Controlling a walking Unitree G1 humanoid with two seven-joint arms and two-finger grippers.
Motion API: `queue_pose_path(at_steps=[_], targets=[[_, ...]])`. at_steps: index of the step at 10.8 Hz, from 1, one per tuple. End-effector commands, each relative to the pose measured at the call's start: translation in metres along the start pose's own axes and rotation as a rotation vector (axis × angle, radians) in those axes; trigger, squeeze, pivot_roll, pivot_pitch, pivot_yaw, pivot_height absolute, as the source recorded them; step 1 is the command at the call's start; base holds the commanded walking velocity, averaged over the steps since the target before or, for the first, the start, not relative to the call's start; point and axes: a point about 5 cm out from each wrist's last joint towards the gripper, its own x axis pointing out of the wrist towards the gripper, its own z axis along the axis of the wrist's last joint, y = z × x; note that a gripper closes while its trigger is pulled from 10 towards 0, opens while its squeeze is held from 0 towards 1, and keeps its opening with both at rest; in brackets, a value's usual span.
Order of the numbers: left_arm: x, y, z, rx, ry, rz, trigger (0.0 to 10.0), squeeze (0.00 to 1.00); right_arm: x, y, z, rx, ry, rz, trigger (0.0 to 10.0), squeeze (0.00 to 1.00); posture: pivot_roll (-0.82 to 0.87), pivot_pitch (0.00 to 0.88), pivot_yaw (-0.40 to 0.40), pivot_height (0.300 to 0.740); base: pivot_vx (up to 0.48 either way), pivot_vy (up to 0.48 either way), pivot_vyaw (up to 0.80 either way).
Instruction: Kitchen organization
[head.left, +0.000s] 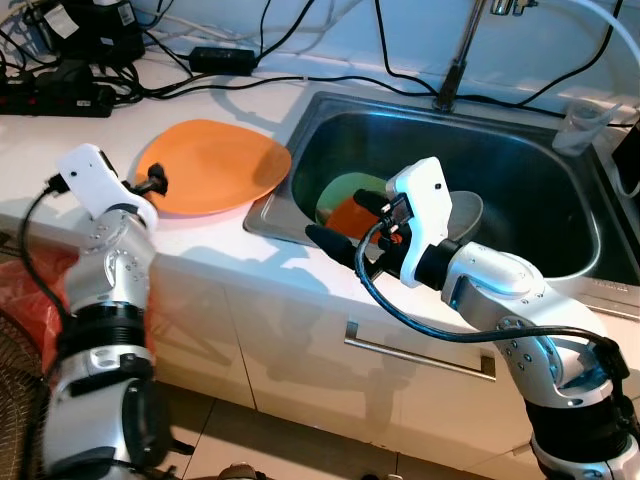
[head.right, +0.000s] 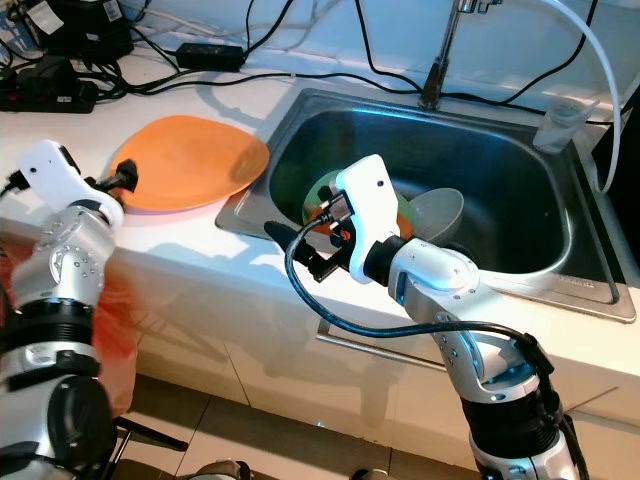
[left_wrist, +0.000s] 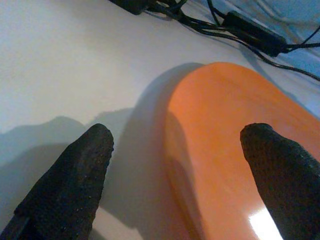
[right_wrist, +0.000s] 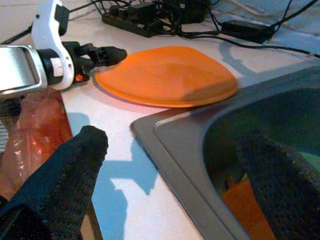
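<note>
Left gripper (left_wrist: 175, 165) spread wide, empty, fingertips straddling near rim of orange plate (head.left: 212, 165) on white counter (head.left: 200, 250) (contact unclear). Right gripper (right_wrist: 175, 185) also splayed, holding nothing, poised over front left corner of steel sink (head.left: 560, 262); green plate (head.left: 345, 190) and grey bowl (head.left: 466, 208) in basin beyond it.

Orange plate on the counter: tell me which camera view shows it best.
The left eye view: the whole orange plate lies on the white counter beside the sink, with the left gripper at its rim. The right eye view matches. The right wrist view shows it whole but low-angled; the left wrist view crops it close.
</note>
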Motion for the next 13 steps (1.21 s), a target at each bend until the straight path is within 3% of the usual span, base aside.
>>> queue_pose_path(at_steps=[1, 4, 5, 6, 8, 9, 11, 12, 13], targets=[[-0.002, 0.007, -0.026, -0.022, 0.108, 0.037, 10.0, 0.00, -0.001, -0.003, 0.004, -0.012, -0.004, -0.002, 10.0, 0.00, 0.04, 0.062, -0.037, 0.740, 0.000, 0.000, 0.00], [-0.001, 0.011, -0.018, 0.000, 0.092, 0.071, 10.0, 0.00, -0.002, -0.003, 0.004, -0.017, 0.000, -0.002, 10.0, 0.00, 0.03, 0.061, -0.036, 0.740, 0.000, 0.000, 0.00], [-0.002, 0.016, -0.008, 0.054, 0.031, 0.111, 10.0, 0.00, -0.003, -0.003, 0.004, -0.017, 0.000, -0.003, 10.0, 0.00, 0.03, 0.060, -0.036, 0.740, 0.000, 0.000, 0.00], [-0.007, 0.012, 0.004, 0.143, -0.062, 0.094, 10.0, 0.00, -0.002, -0.004, 0.004, -0.017, 0.000, -0.004, 10.0, 0.00, 0.04, 0.060, -0.041, 0.740, 0.000, 0.000, 0.00], [-0.014, 0.007, 0.014, 0.191, -0.170, 0.111, 10.0, 0.00, -0.001, -0.005, 0.004, -0.020, 0.000, 0.000, 10.0, 0.00, 0.04, 0.059, -0.045, 0.740, 0.000, 0.000, 0.00], [-0.019, 0.001, 0.019, 0.233, -0.242, 0.106, 10.0, 0.00, -0.001, -0.005, 0.005, -0.022, -0.001, -0.002, 10.0, 0.00, 0.03, 0.059, -0.046, 0.740, 0.000, 0.000, 0.00], [-0.030, -0.029, 0.022, 0.306, -0.332, -0.016, 10.0, 0.00, -0.002, -0.006, 0.005, -0.025, 0.000, -0.007, 10.0, 0.00, 0.03, 0.058, -0.048, 0.740, 0.000, 0.000, 0.00], [-0.037, -0.053, 0.013, 0.319, -0.330, -0.127, 10.0, 0.00, -0.003, -0.007, 0.006, -0.028, -0.001, -0.016, 10.0, 0.00, 0.02, 0.056, -0.050, 0.740, 0.000, 0.000, 0.00], [-0.042, -0.068, 0.004, 0.318, -0.321, -0.199, 10.0, 0.00, -0.002, -0.009, 0.006, -0.028, -0.004, -0.032, 10.0, 0.00, 0.02, 0.054, -0.048, 0.740, 0.000, 0.000, 0.00]])
